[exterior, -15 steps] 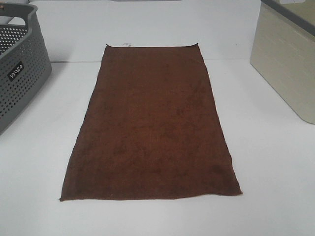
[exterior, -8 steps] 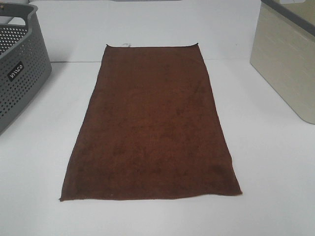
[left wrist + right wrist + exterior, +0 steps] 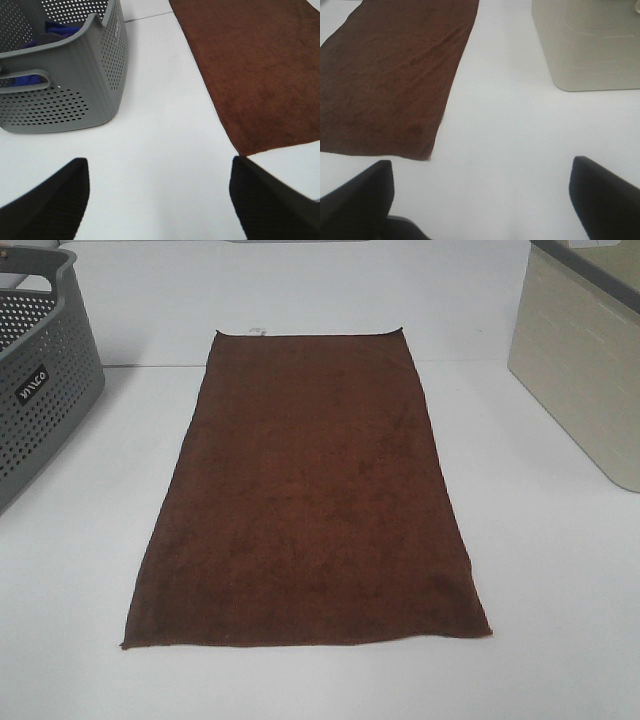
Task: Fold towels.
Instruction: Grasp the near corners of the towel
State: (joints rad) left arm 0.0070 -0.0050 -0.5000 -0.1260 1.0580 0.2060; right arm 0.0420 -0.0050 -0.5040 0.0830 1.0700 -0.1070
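The dark reddish-brown towel (image 3: pixel 310 490) lies flat and spread out lengthwise on the white table, with a small white tag (image 3: pixel 257 332) at its far short edge. It also shows in the left wrist view (image 3: pixel 260 70) and in the right wrist view (image 3: pixel 390 75). Neither gripper shows in the high view. My left gripper (image 3: pixel 160 200) is open and empty over bare table, near the towel's near left corner. My right gripper (image 3: pixel 482 200) is open and empty over bare table, near the towel's near right corner.
A grey perforated basket (image 3: pixel 35 390) stands at the left and holds blue cloth (image 3: pixel 57 30). A beige bin (image 3: pixel 585 360) stands at the right, also in the right wrist view (image 3: pixel 590 45). White table (image 3: pixel 560 590) surrounds the towel.
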